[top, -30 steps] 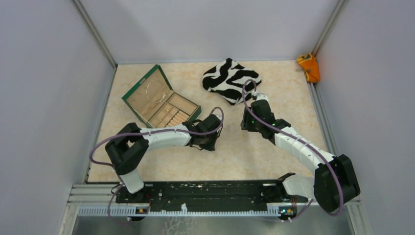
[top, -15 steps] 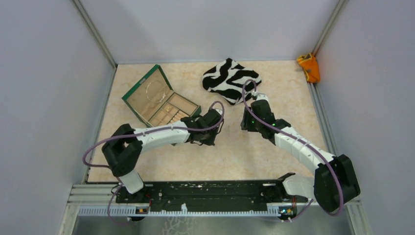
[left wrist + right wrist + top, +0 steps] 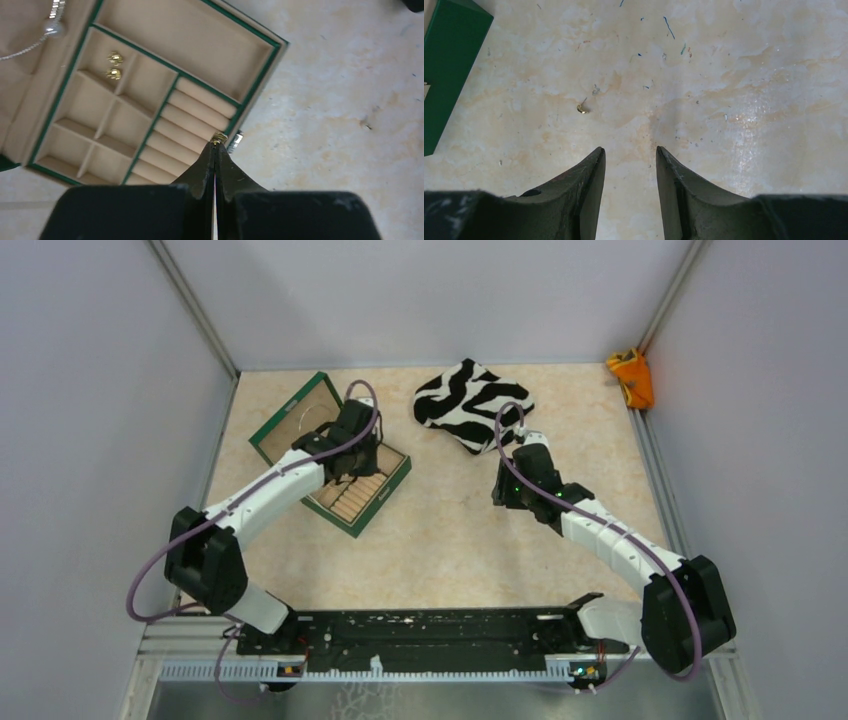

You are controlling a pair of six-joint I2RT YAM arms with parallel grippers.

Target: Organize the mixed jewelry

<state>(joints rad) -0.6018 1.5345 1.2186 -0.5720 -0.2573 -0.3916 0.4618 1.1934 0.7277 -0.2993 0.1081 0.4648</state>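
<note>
1. You have the green box (image 3: 268,452) lying open at the left of the bench (image 3: 470,540), and the silvery hoop (image 3: 53,27) rests in its lid.
2. Two gold studs (image 3: 114,65) sit close together in one small compartment of the tray, next to the large plain compartment.
3. Your left hand (image 3: 216,145) hangs over the box, above the row of padded rolls (image 3: 190,120) near the box's rim. Its fingers are pressed together, and they pinch a tiny gold piece (image 3: 218,138) at their very tips.
4. Another gold speck (image 3: 582,107) lies loose on the bare bench, apart from the box and just ahead of your right hand, a little to the left of its fingers.
5. Your right hand (image 3: 630,152) hovers low over the bench with its fingers partly apart and nothing between them.
6. The zebra cloth (image 3: 472,405) lies beyond the right hand, and an orange object (image 3: 630,378) sits in the far right corner.
</note>
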